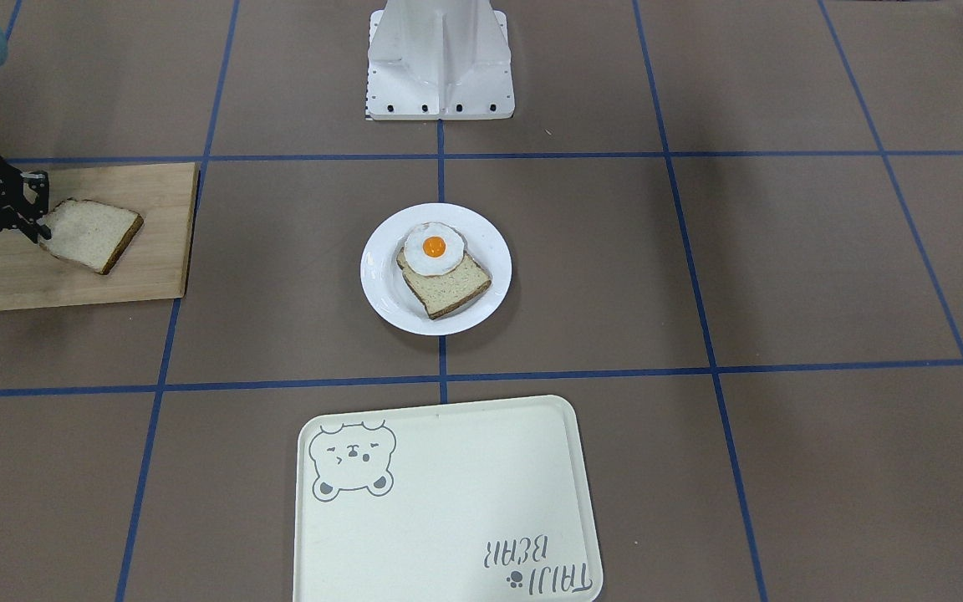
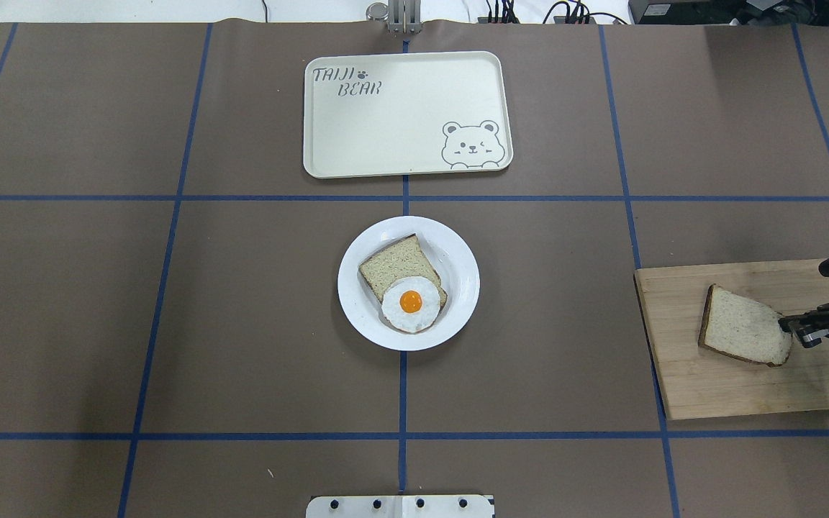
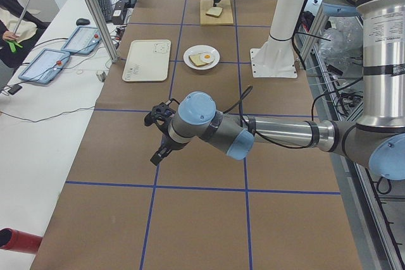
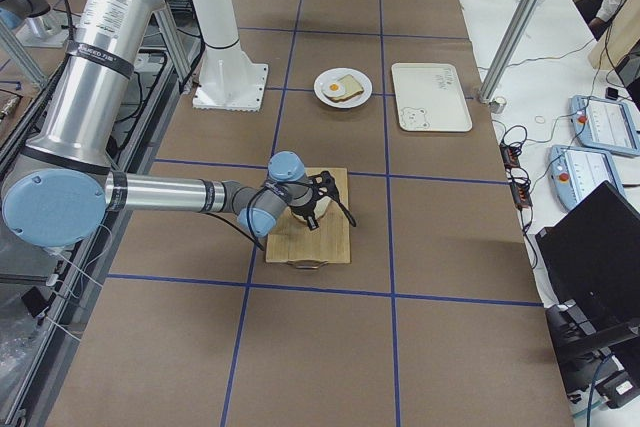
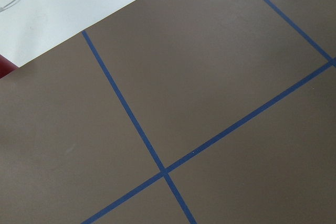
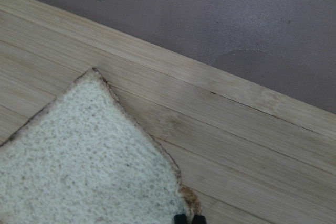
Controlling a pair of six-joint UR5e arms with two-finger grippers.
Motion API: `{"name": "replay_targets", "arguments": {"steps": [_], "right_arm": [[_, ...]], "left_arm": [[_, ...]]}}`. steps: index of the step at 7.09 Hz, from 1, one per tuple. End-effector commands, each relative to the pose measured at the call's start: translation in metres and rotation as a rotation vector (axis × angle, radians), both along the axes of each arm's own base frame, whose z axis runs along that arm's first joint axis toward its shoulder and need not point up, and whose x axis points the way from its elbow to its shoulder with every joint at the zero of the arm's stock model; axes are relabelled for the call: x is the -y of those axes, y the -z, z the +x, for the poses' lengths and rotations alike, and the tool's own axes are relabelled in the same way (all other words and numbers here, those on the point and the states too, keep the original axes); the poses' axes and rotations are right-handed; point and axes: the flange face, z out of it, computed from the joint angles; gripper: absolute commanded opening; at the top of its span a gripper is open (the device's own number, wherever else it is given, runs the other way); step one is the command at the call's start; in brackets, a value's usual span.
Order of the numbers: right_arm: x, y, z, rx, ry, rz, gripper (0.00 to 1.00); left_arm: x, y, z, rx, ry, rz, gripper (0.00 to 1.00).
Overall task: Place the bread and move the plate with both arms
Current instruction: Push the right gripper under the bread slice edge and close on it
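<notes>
Bread (image 2: 744,335) pinched at one corner by the right claw (image 2: 796,329)
It is held tilted over the wooden board (image 2: 745,392); the left claw (image 3: 158,150) is empty; whether it is open or closed cannot be told.

Brown table cover (image 2: 62,324) w/ blue tape grid (image 2: 529,198). Cream tray (image 2: 400,122) lies flat at far centre, bear drawing (image 2: 472,146) in one corner, "TAIJI BEAR" text in opp. corner. Wooden board (image 2: 731,388) at R end. Second bread slice (image 2: 396,262) mid-table, fried egg (image 2: 411,303) on top. Two tablets (image 3: 57,55) on side bench.
</notes>
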Motion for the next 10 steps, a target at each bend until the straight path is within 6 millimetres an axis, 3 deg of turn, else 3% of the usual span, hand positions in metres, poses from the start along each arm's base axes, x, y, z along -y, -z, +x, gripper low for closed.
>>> {"name": "replay_targets", "arguments": {"steps": [1, 3, 5, 7, 10], "right_arm": [[0.0, 0.001, 0.0, 0.005, 0.004, 0.0, 0.0], [0.001, 0.007, 0.004, 0.029, 0.01, -0.01, 0.0], [-0.001, 0.01, 0.024, 0.127, 0.032, -0.054, 0.0], [0.002, 0.013, 0.031, 0.139, 0.016, -0.054, 0.0], [0.009, 0.025, 0.069, 0.251, 0.012, -0.069, 0.0]], "left_arm": [[0.0, 0.0, 0.0, 0.0, 0.0, 0.0, 0.99], [-0.001, -0.001, 0.0, 0.0, 0.0, -0.001, 0.99], [-0.001, -0.001, 0.0, -0.001, -0.001, -0.001, 0.99], [-0.003, -0.001, 0.001, -0.024, -0.013, -0.004, 0.99], [-0.003, -0.002, 0.001, -0.024, -0.013, -0.006, 0.99]]}}
